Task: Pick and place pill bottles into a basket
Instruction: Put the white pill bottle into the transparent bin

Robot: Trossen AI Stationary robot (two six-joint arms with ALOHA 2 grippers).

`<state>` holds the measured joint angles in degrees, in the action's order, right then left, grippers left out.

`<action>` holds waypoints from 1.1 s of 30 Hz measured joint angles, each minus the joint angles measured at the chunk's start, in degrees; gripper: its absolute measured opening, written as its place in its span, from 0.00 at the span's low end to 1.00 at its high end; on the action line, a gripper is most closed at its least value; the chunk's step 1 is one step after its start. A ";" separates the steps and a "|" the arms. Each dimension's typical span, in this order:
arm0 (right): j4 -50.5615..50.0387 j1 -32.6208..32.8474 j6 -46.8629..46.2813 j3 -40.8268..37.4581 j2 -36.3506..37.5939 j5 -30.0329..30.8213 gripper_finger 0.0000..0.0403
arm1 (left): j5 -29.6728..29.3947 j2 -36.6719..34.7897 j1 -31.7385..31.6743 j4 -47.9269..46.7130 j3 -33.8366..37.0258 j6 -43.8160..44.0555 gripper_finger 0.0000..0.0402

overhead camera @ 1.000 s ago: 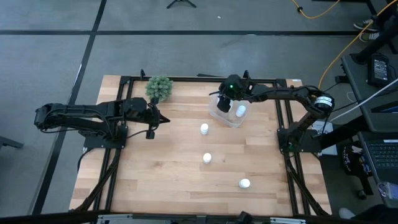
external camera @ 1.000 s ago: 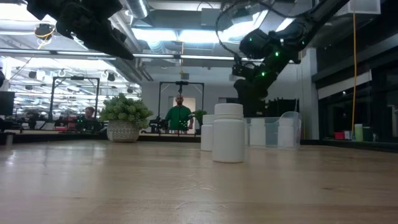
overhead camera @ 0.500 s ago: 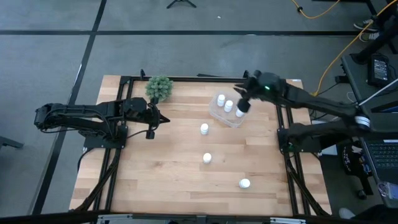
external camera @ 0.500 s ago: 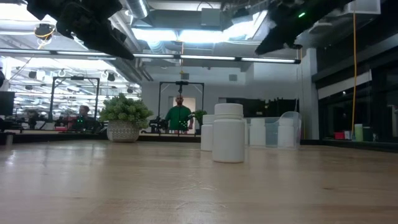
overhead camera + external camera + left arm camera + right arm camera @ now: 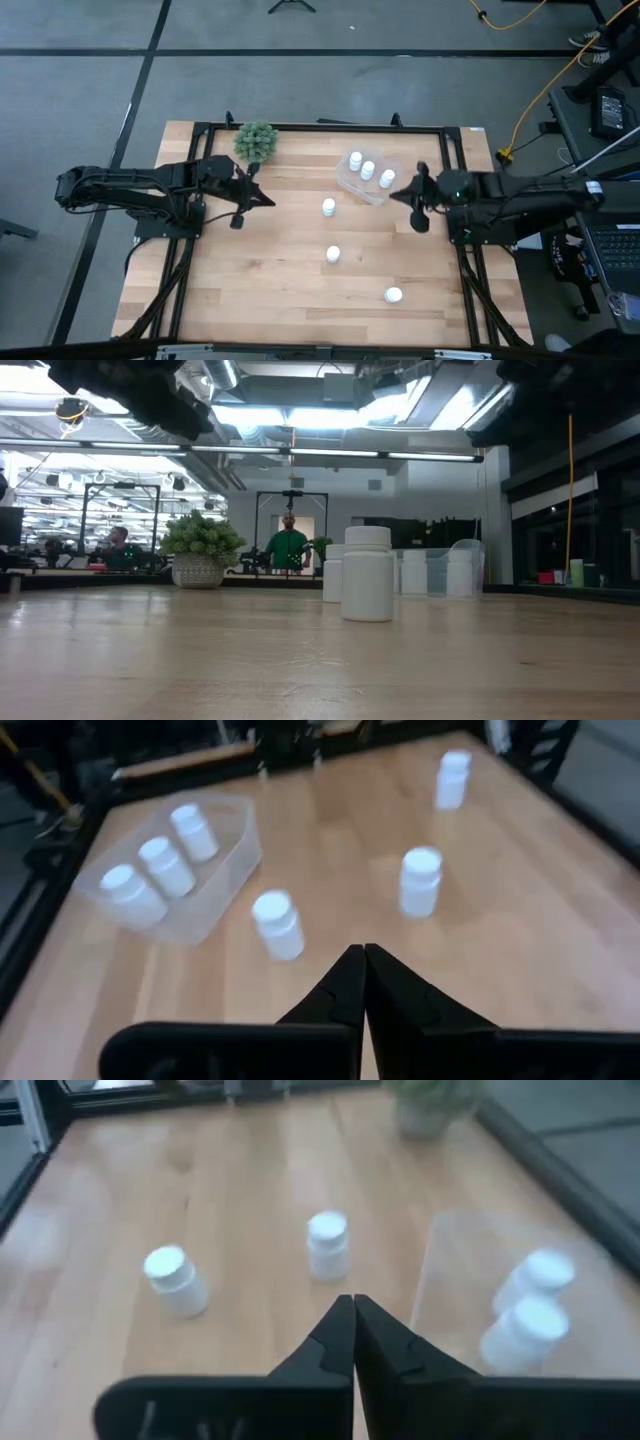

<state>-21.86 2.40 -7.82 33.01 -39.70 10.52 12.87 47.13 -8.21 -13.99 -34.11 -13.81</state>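
Three bottles (image 5: pixel 368 171) sit in the basket (image 5: pixel 350 184), three wait on the table (image 5: pixel 270 290). Your right gripper (image 5: pixel 416 197) hangs just right of the basket, fingers pressed together; the left gripper (image 5: pixel 250 196) waits at left, also closed. Spread the right fingers first, then drop straight over the nearest bottle (image 5: pixel 328 207).

Two matte black jointed arms, slim tapering black fingers (image 5: pixel 362 982), green indicator light on right arm
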 joint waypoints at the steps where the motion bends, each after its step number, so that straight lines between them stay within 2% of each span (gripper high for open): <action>1: -1.10 2.04 -2.16 -0.17 0.05 1.69 0.01 | 0.93 0.00 -0.02 0.79 0.00 0.72 0.01; 4: -5.55 8.18 -7.26 -0.27 -0.12 7.38 0.01 | 2.64 0.00 0.04 3.09 0.00 1.58 0.01; 8: -7.68 16.75 -13.88 -0.28 -0.16 9.89 0.01 | 2.77 0.00 0.31 3.58 0.00 1.68 0.01; 11: -9.95 23.50 -19.25 -0.28 -0.75 14.74 0.00 | 2.79 0.00 0.81 3.59 0.00 3.25 0.01; 17: -12.06 35.55 -32.06 0.09 -5.05 21.87 0.00 | 2.73 0.00 2.15 3.58 0.00 5.90 0.01; 29: -21.30 49.79 -52.92 14.18 -27.85 24.24 0.00 | 2.26 0.00 5.66 3.71 0.00 7.24 0.01; 33: -23.60 56.19 -60.96 18.83 -34.50 29.07 0.00 | 2.23 0.00 6.97 3.70 0.00 7.22 0.01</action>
<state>-45.45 58.59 -68.78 51.84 -74.19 39.59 15.10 47.13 -1.23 -10.30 -34.11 -6.59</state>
